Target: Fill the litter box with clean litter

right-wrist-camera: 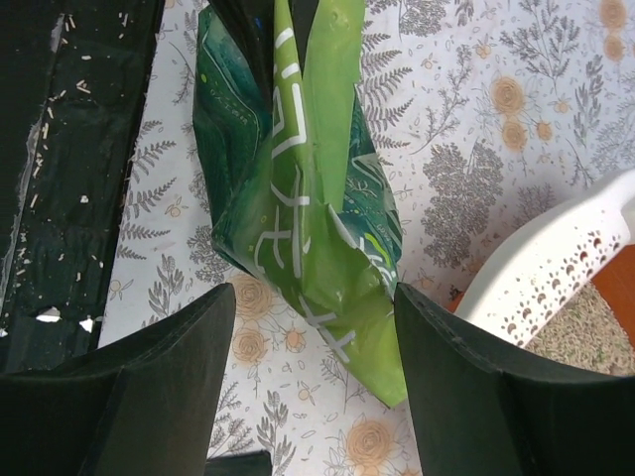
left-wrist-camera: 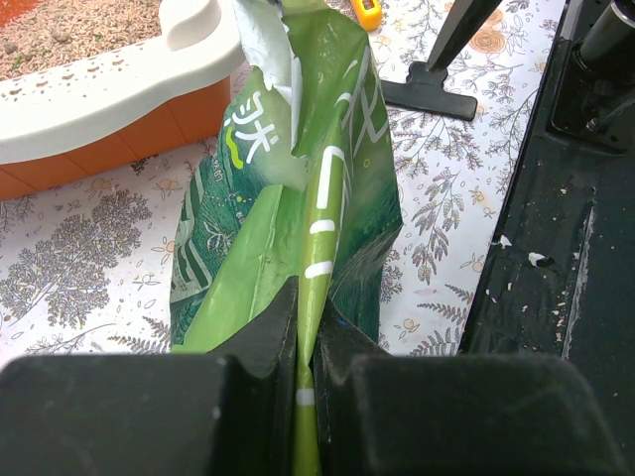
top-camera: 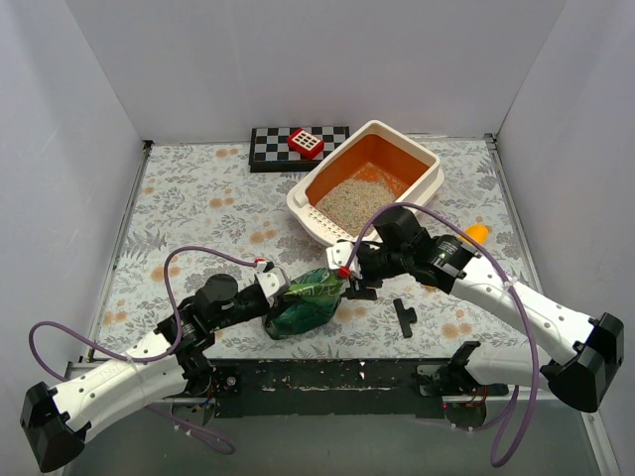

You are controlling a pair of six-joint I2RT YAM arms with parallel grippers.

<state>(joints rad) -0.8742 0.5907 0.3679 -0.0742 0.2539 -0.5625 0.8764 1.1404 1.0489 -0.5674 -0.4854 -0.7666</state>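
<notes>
**A:** Where do we stand?

**B:** The green bag point(top-camera: 306, 302) is held upright over the bench point(top-camera: 198, 198) between our two arms, near the litter box point(top-camera: 433, 159) but not touching it. Our left fingers point(left-wrist-camera: 281, 332) are clamped tight on a fold at the bag's end away from the box. Our right fingers point(top-camera: 355, 285) are spread wide, one on each side of the end nearest the box, gripping nothing.

**A:** And the clean litter point(top-camera: 355, 198)?

**B:** A shallow layer sits in the box towards its slotted edge, and the far part of the orange floor looks bare. We cannot see how much is in the bag.

**A:** So the step, as we judge it, is taking the second grip.

**B:** Yes. We should close the right fingers well onto the film, not just on its edge, since it looks glossy and may slip. We cannot tell whether that end is open, so we should carry it level or higher than the left end until it is past the cream rim. Then we raise the left end slowly and aim for the bare floor.
</notes>
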